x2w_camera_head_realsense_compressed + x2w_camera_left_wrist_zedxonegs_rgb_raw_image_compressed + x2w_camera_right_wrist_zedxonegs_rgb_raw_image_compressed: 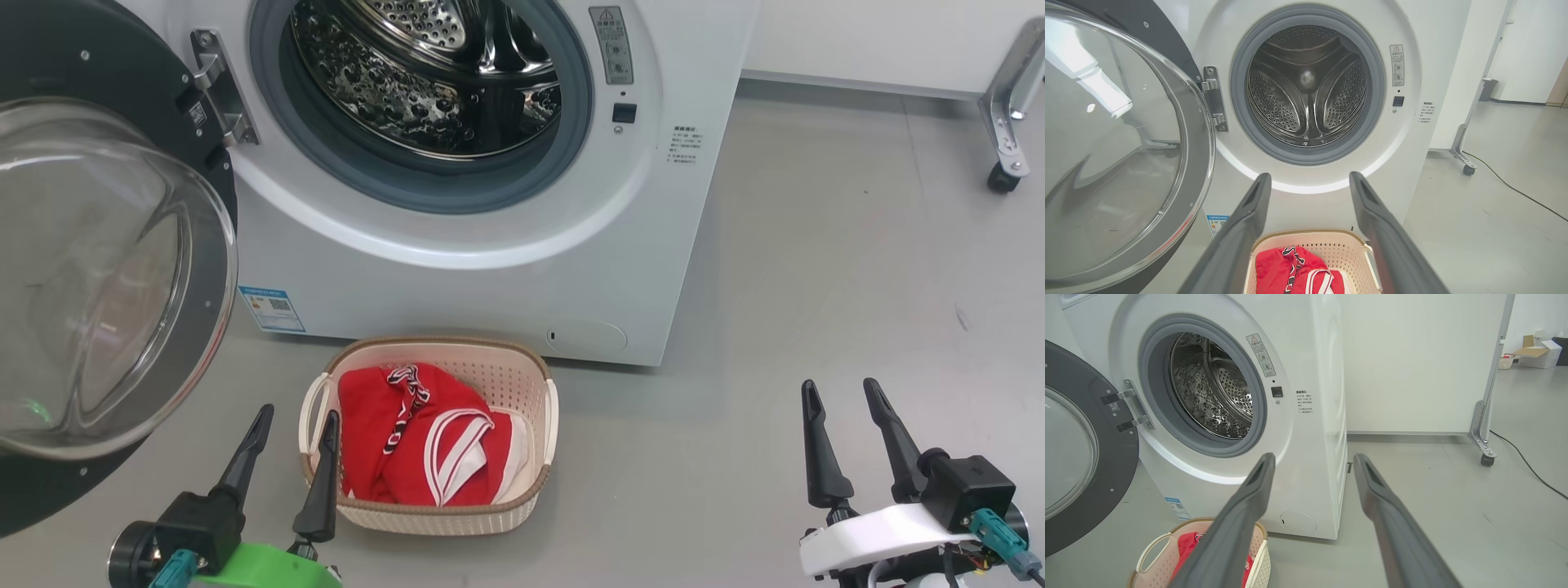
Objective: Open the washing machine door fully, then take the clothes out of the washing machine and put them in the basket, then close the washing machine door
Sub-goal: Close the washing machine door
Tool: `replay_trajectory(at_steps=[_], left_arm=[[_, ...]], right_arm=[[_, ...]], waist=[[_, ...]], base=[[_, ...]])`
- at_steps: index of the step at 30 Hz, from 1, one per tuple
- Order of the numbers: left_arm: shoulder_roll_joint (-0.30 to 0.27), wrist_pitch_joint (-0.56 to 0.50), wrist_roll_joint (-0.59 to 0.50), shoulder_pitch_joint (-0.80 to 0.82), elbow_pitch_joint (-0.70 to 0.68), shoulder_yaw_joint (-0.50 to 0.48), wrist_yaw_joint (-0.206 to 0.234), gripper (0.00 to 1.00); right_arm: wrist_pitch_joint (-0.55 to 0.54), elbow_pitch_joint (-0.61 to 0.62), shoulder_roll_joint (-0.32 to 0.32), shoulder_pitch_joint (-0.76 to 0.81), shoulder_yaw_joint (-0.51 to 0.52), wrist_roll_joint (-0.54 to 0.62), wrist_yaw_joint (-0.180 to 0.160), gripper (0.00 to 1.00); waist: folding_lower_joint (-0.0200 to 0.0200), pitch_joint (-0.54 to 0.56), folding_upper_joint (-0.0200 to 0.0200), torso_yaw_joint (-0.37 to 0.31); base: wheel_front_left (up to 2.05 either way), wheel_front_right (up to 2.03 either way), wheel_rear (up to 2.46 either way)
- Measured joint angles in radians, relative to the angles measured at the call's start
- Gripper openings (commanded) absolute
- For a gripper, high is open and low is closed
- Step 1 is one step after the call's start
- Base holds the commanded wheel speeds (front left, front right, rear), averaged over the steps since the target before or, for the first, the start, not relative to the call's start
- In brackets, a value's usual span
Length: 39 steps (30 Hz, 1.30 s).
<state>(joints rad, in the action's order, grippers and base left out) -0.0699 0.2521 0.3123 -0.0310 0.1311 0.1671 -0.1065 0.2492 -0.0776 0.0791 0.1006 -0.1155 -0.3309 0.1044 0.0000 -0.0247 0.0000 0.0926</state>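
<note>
- The left gripper hangs released, jaws spread and nothing between them, well above the floor and the basket; the right gripper is likewise slack and empty, well apart over bare floor to the right of the washing machine
- The clothes lie heaped in the basket, which stands on the floor just before the machine's foot, below the mouth of the drum; the drum looks bare, so shutting the door seems to be what is left; a small piece hidden behind a drum paddle would be missed, though I see none
- The washing machine door stands swung wide on the hinge at the left; a push on its bulging glass could slide off, the surface being curved and glossy; a push close to the hinge would have little leverage
- Too gentle a shove might leave the latch uncaught; a finger trailing the rim could be pinched against the grey gasket
- Whether the door's lower rim clears the basket I cannot tell; the left arm, reaching across, might hook the handle and drag the basket along the floor
</note>
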Motion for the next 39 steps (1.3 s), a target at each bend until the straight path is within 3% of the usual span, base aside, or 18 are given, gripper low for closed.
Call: replay_trajectory(at_steps=[18, 39], left_arm=[[0.0, 0.0, -0.022, 0.0, -0.003, 0.001, 0.0, 1.0], [0.001, 0.0, -0.032, -0.001, -0.007, 0.003, -0.001, 1.0]], right_arm=[[0.0, -0.001, -0.001, 0.0, 0.0, 0.0, 0.0, 1.0], [0.0, -0.011, -0.002, 0.0, -0.007, 0.008, 0.002, 1.0]], waist=[[0.0, -0.002, 0.0, 0.001], [0.0, 0.001, 0.0, 0.003]], base=[[-0.85, 0.85, 0.0], [-0.15, 0.15, 0.0]])
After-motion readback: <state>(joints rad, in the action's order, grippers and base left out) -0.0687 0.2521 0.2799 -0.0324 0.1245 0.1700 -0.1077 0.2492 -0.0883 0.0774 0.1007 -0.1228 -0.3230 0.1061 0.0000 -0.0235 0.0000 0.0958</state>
